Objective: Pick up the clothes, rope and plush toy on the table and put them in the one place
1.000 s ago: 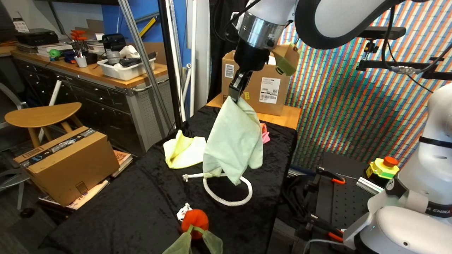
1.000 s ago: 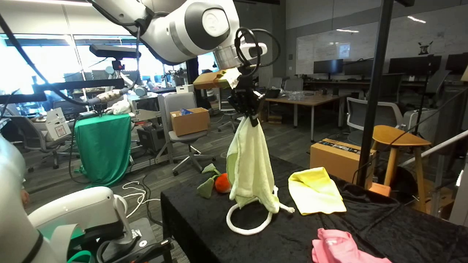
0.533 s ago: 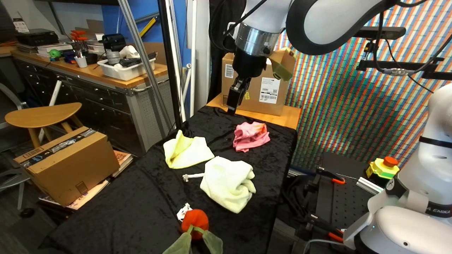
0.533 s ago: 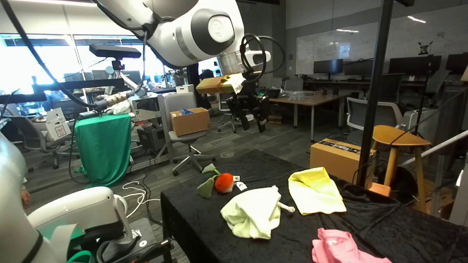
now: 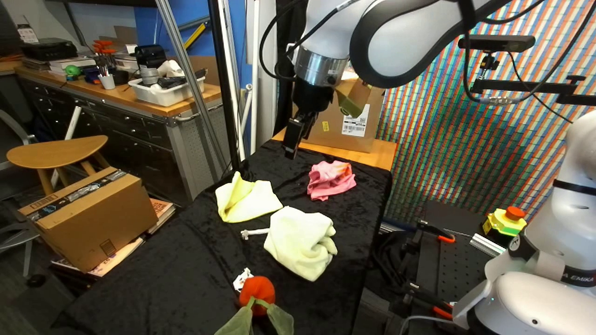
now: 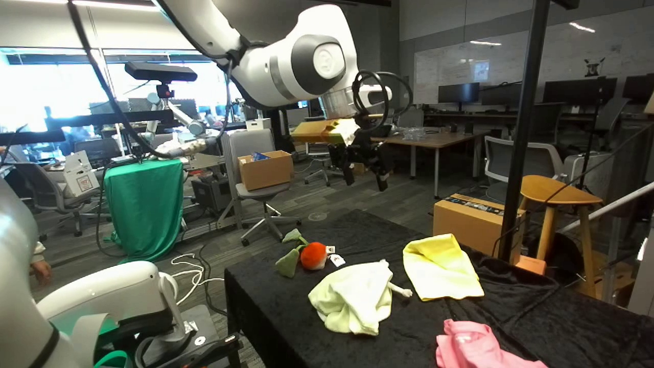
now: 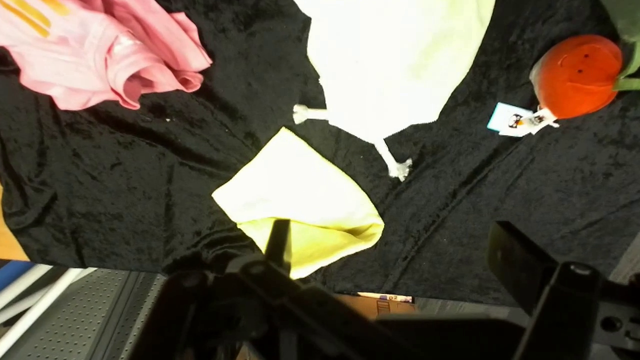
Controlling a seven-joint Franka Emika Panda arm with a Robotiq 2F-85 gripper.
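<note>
While the gripper is spread and empty, gathering at the pale cloth, with rope partly underneath and plush toy nearby, appears under way, next probably requiring descent to the yellow cloth beside it.

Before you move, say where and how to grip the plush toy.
I'd grip the plush toy by its round red body, from straight above, the pincer closing on the sides between leaves and tags: the body bulges up uncovered, while thin leaves and tags would likely just fold.
</note>
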